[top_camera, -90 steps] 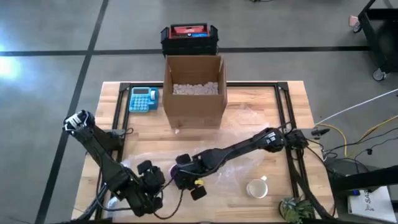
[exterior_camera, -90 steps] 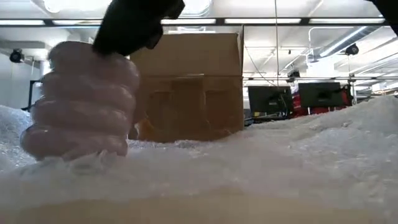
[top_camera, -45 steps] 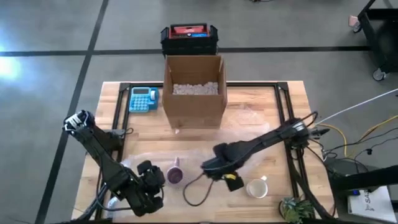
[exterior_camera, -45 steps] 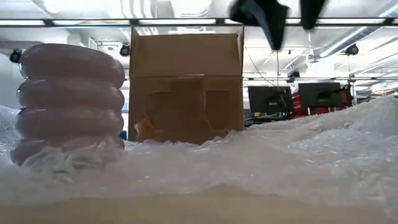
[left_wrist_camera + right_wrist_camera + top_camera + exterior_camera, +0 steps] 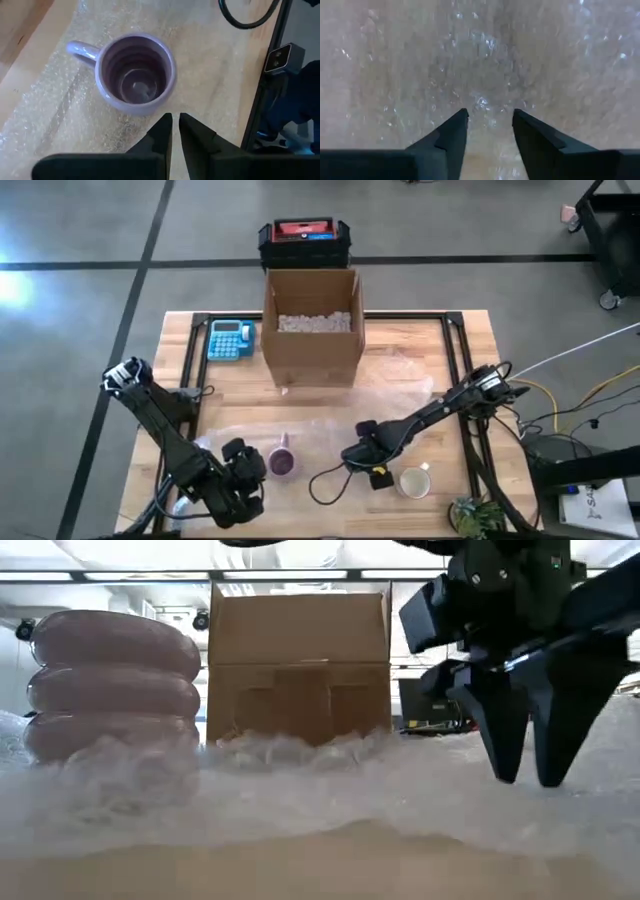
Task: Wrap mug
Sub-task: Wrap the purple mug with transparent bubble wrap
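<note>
A ribbed purple mug (image 5: 282, 463) stands upright, mouth up, on a clear bubble-wrap sheet (image 5: 330, 425) spread over the table's near middle. In the left wrist view the mug (image 5: 135, 75) rests on its base, handle to one side. My left gripper (image 5: 252, 468) sits just left of the mug, shut on nothing (image 5: 175, 120). My right gripper (image 5: 365, 458) points down over the wrap to the right of the mug, fingers open (image 5: 490, 117), tips low at the sheet (image 5: 527, 778). My right gripper comes at the bubble wrap (image 5: 480, 60) from above, fingers pointing down and open. Whether the tips (image 5: 505, 772) touch the sheet, I cannot tell.
A white mug (image 5: 413, 481) stands near the front right, close to my right gripper. An open cardboard box (image 5: 312, 325) with packing fill stands at the far middle, a blue calculator (image 5: 231, 339) to its left. A small plant (image 5: 475, 515) sits at the near right corner.
My right gripper has come away from the purple mug, risen, gone toward the table's right edge and come down low over the bubble wrap. The mug, tilted a second ago, now stands upright. The wrap in front of the low camera has bunched up higher.
</note>
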Controlling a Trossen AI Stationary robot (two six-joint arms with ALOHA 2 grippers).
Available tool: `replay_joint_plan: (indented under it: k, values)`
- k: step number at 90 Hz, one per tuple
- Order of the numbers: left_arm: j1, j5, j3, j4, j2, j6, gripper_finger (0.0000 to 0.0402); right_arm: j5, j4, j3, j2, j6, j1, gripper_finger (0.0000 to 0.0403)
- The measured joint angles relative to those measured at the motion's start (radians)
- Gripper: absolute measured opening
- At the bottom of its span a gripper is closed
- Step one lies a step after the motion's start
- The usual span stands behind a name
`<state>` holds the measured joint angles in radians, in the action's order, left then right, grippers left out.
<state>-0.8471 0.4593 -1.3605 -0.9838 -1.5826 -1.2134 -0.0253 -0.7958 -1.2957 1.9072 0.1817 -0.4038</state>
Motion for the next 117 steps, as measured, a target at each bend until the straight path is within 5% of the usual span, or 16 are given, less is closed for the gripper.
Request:
replay_joint_plan:
  k: [14,38,52,79,91,102,117]
  values:
    - [0.000,0.009,0.000,0.002,0.000,0.000,0.0021,0.003,-0.001,-0.024,-0.025,-0.046,0.000,0.0014]
    - [0.000,0.030,0.001,0.005,0.000,0.000,0.0021,-0.001,-0.034,-0.056,-0.042,-0.043,0.000,0.0003]
    - [0.000,0.030,0.001,0.015,0.000,0.000,0.0021,-0.034,-0.037,-0.020,-0.042,0.021,-0.011,0.0041]
    - [0.000,0.032,0.002,0.019,0.000,0.004,0.0021,0.011,0.034,0.058,-0.040,0.066,-0.008,0.0178]
    - [0.000,0.041,0.002,0.020,0.000,0.004,0.0021,0.042,0.116,0.104,-0.040,0.049,-0.008,0.0195]
    - [0.000,0.049,0.002,0.023,0.000,0.004,0.0021,0.062,0.117,0.113,-0.040,0.029,-0.008,0.0154]
    - [0.000,0.056,0.002,0.023,0.000,0.004,0.0021,0.062,0.117,0.113,-0.040,-0.007,-0.008,0.0024]
